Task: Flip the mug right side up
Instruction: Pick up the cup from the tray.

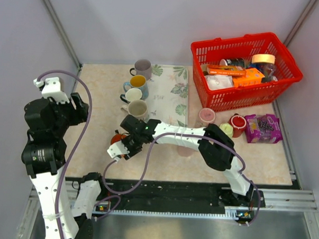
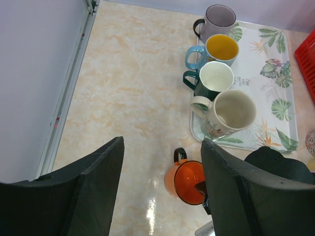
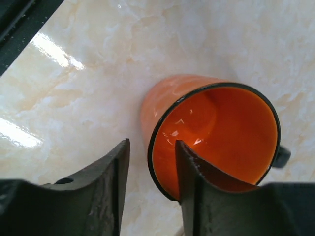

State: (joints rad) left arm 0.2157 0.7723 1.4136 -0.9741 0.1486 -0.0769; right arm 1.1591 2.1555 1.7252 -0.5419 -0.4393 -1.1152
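The right gripper (image 3: 151, 147) stood parted around the wall of the orange mug (image 3: 216, 132). One finger was inside the bowl and the other was outside it. A thin strip of marble showed between the outer finger and the mug's side, so the grip was not clenched. The mug's mouth faced the wrist camera and its black rim was mostly exposed. Its handle (image 3: 281, 156) poked out on the side away from the outer finger.

Bare table (image 1: 97, 95) lay open to the gripper's outer side and beyond its tips. Behind it, the dark rail at the table's near edge (image 3: 19, 29) ran close by.

The left wrist view showed the row of four mugs (image 2: 229, 113) along the edge of the leaf-print tray (image 2: 275, 98), just past the orange mug. That view also showed the left gripper (image 2: 162, 142) held high, spread wide and empty. Only the overhead view took in the whole red basket (image 1: 242, 49), well off to the far side behind the right arm's elbow.
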